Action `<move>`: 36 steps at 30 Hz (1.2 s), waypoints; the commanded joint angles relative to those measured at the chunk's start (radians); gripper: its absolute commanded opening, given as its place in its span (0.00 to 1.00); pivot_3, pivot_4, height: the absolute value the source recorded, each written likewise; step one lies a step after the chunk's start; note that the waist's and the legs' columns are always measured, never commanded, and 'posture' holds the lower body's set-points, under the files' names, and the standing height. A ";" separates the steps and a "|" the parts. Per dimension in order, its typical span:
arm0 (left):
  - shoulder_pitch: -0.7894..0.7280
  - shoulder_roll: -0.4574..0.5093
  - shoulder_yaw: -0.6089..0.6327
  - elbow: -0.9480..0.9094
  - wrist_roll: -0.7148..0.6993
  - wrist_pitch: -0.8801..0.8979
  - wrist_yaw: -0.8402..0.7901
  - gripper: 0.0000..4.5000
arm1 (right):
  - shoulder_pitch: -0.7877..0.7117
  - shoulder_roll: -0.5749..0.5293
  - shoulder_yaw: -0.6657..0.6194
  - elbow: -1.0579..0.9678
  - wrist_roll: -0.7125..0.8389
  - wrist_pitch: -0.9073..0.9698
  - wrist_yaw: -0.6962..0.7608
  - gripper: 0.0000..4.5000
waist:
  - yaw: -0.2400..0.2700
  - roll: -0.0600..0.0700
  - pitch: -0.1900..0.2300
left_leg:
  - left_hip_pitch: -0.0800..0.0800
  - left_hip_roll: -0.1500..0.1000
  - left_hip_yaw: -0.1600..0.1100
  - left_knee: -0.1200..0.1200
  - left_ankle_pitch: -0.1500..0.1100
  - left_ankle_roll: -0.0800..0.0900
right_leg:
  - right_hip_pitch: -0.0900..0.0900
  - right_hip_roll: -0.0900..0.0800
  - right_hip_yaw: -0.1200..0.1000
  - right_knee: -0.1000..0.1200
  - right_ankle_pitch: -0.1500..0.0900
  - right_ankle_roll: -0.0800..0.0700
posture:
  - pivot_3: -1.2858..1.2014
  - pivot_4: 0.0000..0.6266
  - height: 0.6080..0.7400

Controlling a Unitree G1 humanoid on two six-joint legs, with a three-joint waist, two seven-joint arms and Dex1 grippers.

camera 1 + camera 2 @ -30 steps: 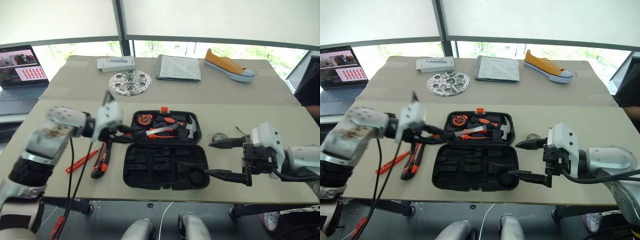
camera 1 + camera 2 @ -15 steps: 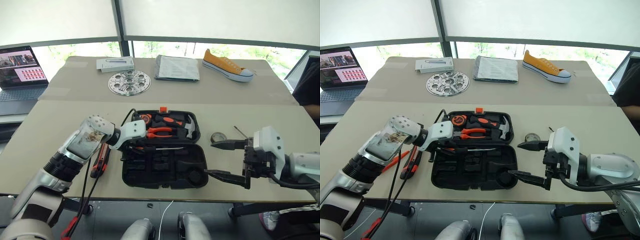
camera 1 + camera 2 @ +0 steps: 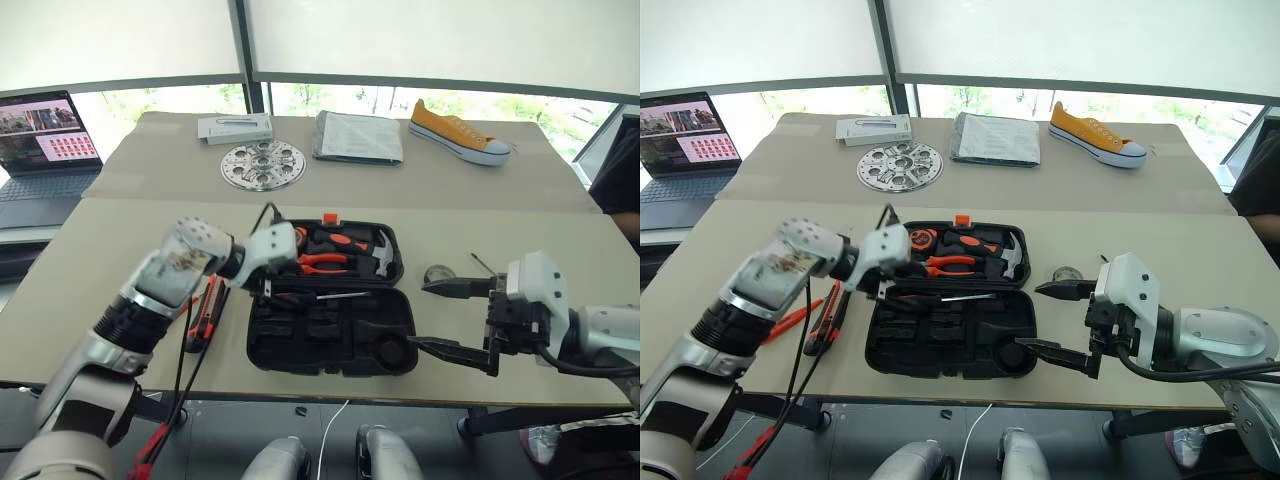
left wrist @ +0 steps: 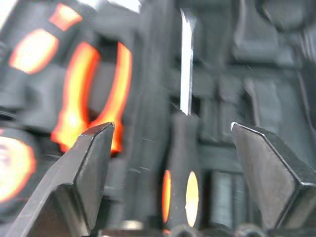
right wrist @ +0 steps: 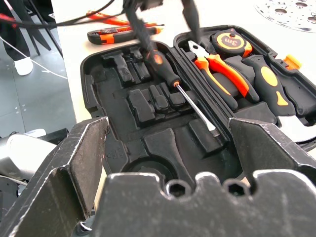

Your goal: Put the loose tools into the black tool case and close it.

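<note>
The black tool case (image 3: 330,335) lies open at the table's middle; its far half holds pliers, a hammer and a tape measure. One black-and-orange screwdriver (image 3: 322,296) lies across the near half by the hinge. My left gripper (image 3: 268,283) hovers open just over its handle (image 4: 179,190), fingers apart on either side without touching. The utility knife (image 3: 204,315) and the slim orange tool (image 3: 797,319) lie left of the case. The small tape roll (image 3: 437,273) sits right of it. My right gripper (image 3: 455,317) stands wide open and empty beside the case's right end.
At the back are a laptop (image 3: 40,150), a white box (image 3: 235,128), a perforated metal disc (image 3: 260,165), a grey folded packet (image 3: 358,136) and an orange shoe (image 3: 458,132). Cables hang from my left arm over the knife. A thin dark stick (image 3: 480,263) lies by the tape roll.
My left gripper carried the screwdriver from the left into the case, set it by the hinge, then opened and lifted a little. The right gripper stayed put.
</note>
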 commanded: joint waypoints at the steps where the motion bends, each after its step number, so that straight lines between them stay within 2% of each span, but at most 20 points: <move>1: 0.016 0.009 -0.002 -0.020 0.017 -0.052 0.000 0.62 | -0.006 0.007 -0.022 -0.021 0.010 -0.019 -0.005 1.00 | -0.001 0.000 0.000 | 0.000 0.000 0.000 0.000 0.000 0.000 | 0.000 0.000 0.000 0.000 0.000 0.000 | 0.52 0.24 0.98; 8: 0.066 -0.018 -0.042 0.004 0.038 -0.119 -0.011 0.05 | -0.012 0.014 -0.014 -0.013 -0.001 -0.024 -0.007 1.00 | 0.000 0.000 0.000 | 0.000 0.000 0.000 0.000 0.000 0.000 | 0.000 0.000 0.000 0.000 0.000 0.000 | 0.52 0.24 0.98; 9: 0.068 -0.025 -0.052 0.015 0.049 -0.131 -0.006 0.01 | -0.010 0.016 -0.015 -0.012 -0.004 -0.024 -0.009 1.00 | 0.001 0.000 0.000 | 0.000 0.000 0.000 0.000 0.000 0.000 | 0.000 0.000 0.000 0.000 0.000 0.000 | 0.52 0.24 0.98; 13: 0.070 -0.045 -0.079 0.052 0.078 -0.167 -0.009 0.01 | -0.008 0.025 -0.016 -0.010 -0.009 -0.024 -0.018 1.00 | 0.004 0.000 0.000 | 0.000 0.000 0.000 0.000 0.000 0.000 | 0.000 0.000 0.000 0.000 0.000 0.000 | 0.52 0.24 0.98; 18: 0.059 -0.074 -0.162 0.141 0.197 -0.253 0.029 0.01 | -0.009 0.034 -0.018 -0.006 -0.009 -0.020 -0.026 1.00 | 0.011 0.000 0.000 | 0.001 0.000 0.000 0.001 0.000 0.000 | 0.001 -0.001 0.000 0.000 0.000 0.000 | 0.52 0.24 0.98; 22: 0.042 -0.101 -0.169 0.209 0.238 -0.305 0.049 0.01 | 0.005 0.036 -0.030 -0.015 -0.003 -0.016 -0.032 1.00 | 0.025 0.000 -0.002 | 0.003 -0.001 0.000 0.001 0.000 0.001 | 0.005 -0.002 0.000 0.000 0.001 0.002 | 0.52 0.24 0.98; 26: 0.043 -0.094 -0.136 0.196 0.210 -0.296 0.020 0.01 | 0.026 0.036 -0.044 -0.026 0.005 -0.016 -0.033 1.00 | 0.026 0.000 -0.002 | 0.007 -0.001 0.000 0.001 -0.001 0.002 | 0.009 -0.003 0.001 0.000 0.001 0.003 | 0.52 0.24 0.98; 30: 0.038 -0.090 -0.003 0.091 0.031 -0.142 -0.037 0.01 | 0.063 0.042 -0.099 -0.019 0.000 -0.004 -0.067 1.00 | 0.017 0.000 -0.002 | 0.007 -0.001 0.000 0.001 -0.001 0.002 | 0.008 -0.001 0.001 0.000 0.001 0.004 | 0.52 0.24 0.98; 33: 0.038 -0.085 0.156 0.000 -0.151 -0.004 -0.042 0.16 | 0.128 0.058 -0.213 0.037 -0.006 0.025 -0.104 1.00 | 0.013 0.000 -0.002 | 0.000 0.000 0.000 0.001 -0.001 0.002 | 0.000 0.005 0.001 0.001 0.001 0.003 | 0.52 0.24 0.98; 36: 0.029 -0.045 0.276 -0.054 -0.306 0.196 -0.047 0.40 | 0.230 0.059 -0.341 0.152 -0.078 0.003 -0.085 1.00 | 0.012 0.000 -0.002 | 0.000 0.000 0.000 0.002 0.000 0.002 | -0.001 0.006 0.001 0.001 0.002 0.002 | 0.52 0.24 0.98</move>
